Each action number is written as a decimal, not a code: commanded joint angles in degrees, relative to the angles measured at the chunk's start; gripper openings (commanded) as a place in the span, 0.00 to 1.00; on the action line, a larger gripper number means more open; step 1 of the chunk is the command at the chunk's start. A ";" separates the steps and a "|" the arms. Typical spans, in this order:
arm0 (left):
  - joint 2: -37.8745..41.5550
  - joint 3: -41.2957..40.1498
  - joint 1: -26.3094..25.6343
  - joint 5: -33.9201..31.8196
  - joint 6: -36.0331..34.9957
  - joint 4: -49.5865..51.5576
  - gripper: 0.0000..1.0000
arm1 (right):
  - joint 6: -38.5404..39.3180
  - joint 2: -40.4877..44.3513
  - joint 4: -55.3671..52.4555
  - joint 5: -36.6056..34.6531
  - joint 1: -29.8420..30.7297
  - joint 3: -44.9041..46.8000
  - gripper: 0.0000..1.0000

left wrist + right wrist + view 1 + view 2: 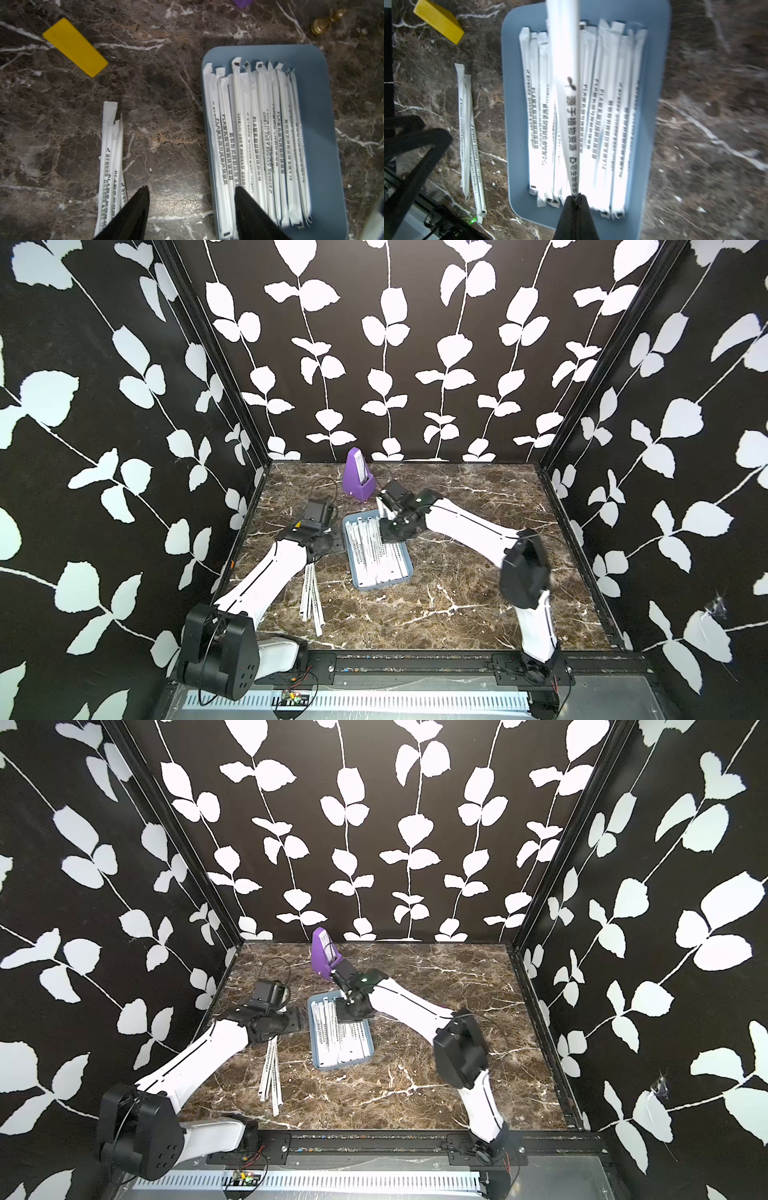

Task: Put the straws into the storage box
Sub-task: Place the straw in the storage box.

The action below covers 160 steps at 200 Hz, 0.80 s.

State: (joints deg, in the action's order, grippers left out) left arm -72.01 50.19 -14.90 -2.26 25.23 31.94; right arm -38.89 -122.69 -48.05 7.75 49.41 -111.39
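One straw [568, 116] seems pinched in right claw [576, 200].

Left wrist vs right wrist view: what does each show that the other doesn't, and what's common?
Only the left wrist view: the left gripper, open with nothing between its jaws, and a small brass piece.
Only the right wrist view: the right gripper shut on one held straw over the storage box, plus part of the left arm.
Both: the storage box, the straws lying in it, the loose straws beside it, and the yellow block.
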 commanded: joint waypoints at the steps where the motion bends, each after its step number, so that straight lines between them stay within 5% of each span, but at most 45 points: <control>1: 3.50 -1.38 1.92 2.48 -1.28 1.60 0.67 | -1.54 -7.37 -4.16 0.14 0.07 -7.76 0.00; 39: 4.65 -2.13 2.59 3.14 -1.46 2.26 0.66 | 1.72 -14.01 -10.33 0.36 -0.63 -15.68 0.00; 110: 0.41 -1.64 3.64 0.07 -1.54 6.43 0.59 | 2.97 -16.50 -11.75 5.63 -1.99 -15.90 0.03; 137: -1.07 -2.00 4.06 -1.01 -1.32 8.05 0.53 | 3.35 -15.03 -11.17 5.62 -1.99 -15.69 0.10; 160: -1.97 -1.99 4.09 -1.96 -0.24 10.09 0.47 | 3.98 -13.35 -12.32 5.33 -1.94 -16.82 0.28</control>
State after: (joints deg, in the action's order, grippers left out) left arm -73.73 48.36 -11.20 -2.35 24.40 38.04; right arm -35.97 -138.28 -58.24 12.91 47.57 -125.14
